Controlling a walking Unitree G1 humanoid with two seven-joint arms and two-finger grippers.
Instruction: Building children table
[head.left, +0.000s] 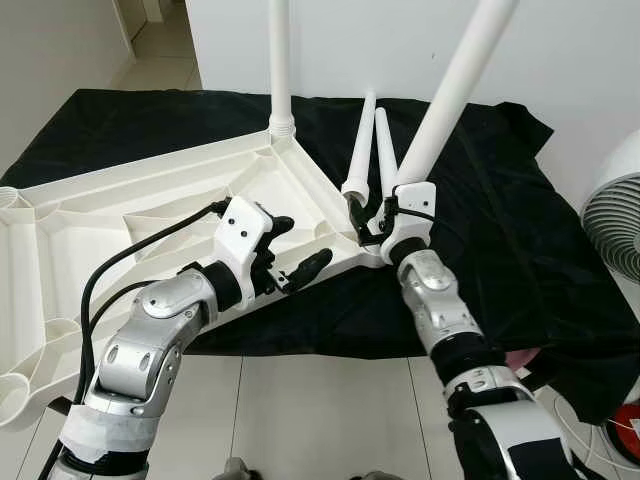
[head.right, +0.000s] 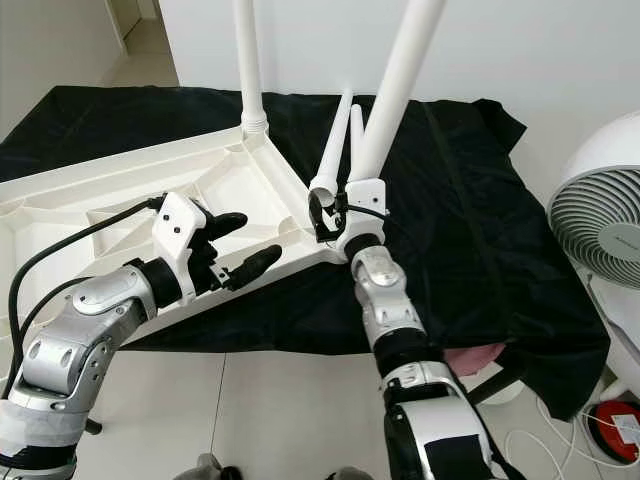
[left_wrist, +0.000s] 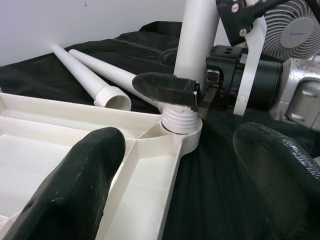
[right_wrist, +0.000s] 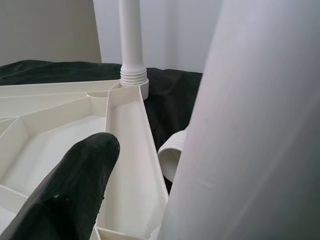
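The white tabletop (head.left: 150, 215) lies upside down on a black cloth. One white leg (head.left: 280, 60) stands upright in its far corner. At the near right corner a second leg (head.left: 455, 85) leans to the right, its threaded end (left_wrist: 176, 119) sitting in the corner socket. My right gripper (head.left: 375, 222) is open around this leg just above the threads, one finger (left_wrist: 165, 87) across its front. My left gripper (head.left: 298, 245) hovers open over the tabletop's near edge, left of that corner, with nothing between its fingers (left_wrist: 70, 185). Two loose legs (head.left: 368, 140) lie on the cloth behind the corner.
A white fan (head.left: 615, 225) stands to the right of the cloth, with a red object (head.left: 625, 430) and cables on the floor near it. The black cloth (head.left: 500, 230) spreads well to the right of the tabletop. Pale floor tiles (head.left: 320, 420) lie in front.
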